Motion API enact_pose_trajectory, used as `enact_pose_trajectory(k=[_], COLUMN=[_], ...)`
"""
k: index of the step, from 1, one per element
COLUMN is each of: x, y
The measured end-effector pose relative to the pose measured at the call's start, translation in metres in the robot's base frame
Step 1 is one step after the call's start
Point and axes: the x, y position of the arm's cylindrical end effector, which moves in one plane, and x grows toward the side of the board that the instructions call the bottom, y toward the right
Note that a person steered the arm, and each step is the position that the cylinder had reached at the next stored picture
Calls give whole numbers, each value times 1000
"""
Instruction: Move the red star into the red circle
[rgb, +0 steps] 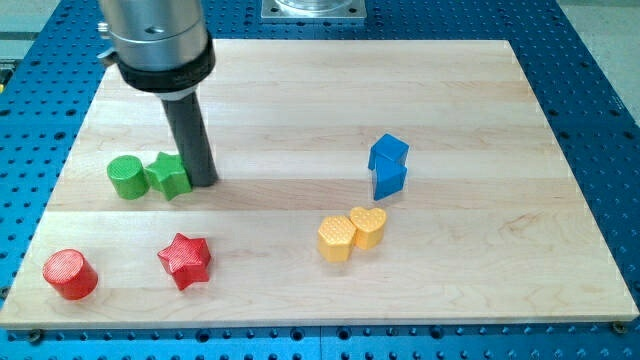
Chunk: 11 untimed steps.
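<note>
The red star (185, 260) lies near the view's bottom left on the wooden board. The red circle (70, 274), a short red cylinder, stands to its left, about a block's width away. My tip (203, 181) rests on the board above the red star, right against the right side of the green star (169, 175). The rod rises from there to the arm's grey body at the view's top left. My tip is well apart from the red star.
A green cylinder (126, 177) touches the green star's left side. A blue block (388, 165) stands right of centre. A yellow hexagon (336, 238) and a yellow heart (368, 227) sit together below it. The board's edge (300, 325) runs along the view's bottom.
</note>
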Motion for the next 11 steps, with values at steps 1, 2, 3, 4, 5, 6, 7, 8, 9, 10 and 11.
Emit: enact_pose_trajectory(k=[1, 2, 3, 4, 5, 6, 7, 8, 9, 10, 11], x=[3, 37, 81, 126, 132, 132, 116, 113, 115, 123, 124], y=[13, 47, 69, 61, 35, 13, 48, 37, 17, -21, -31])
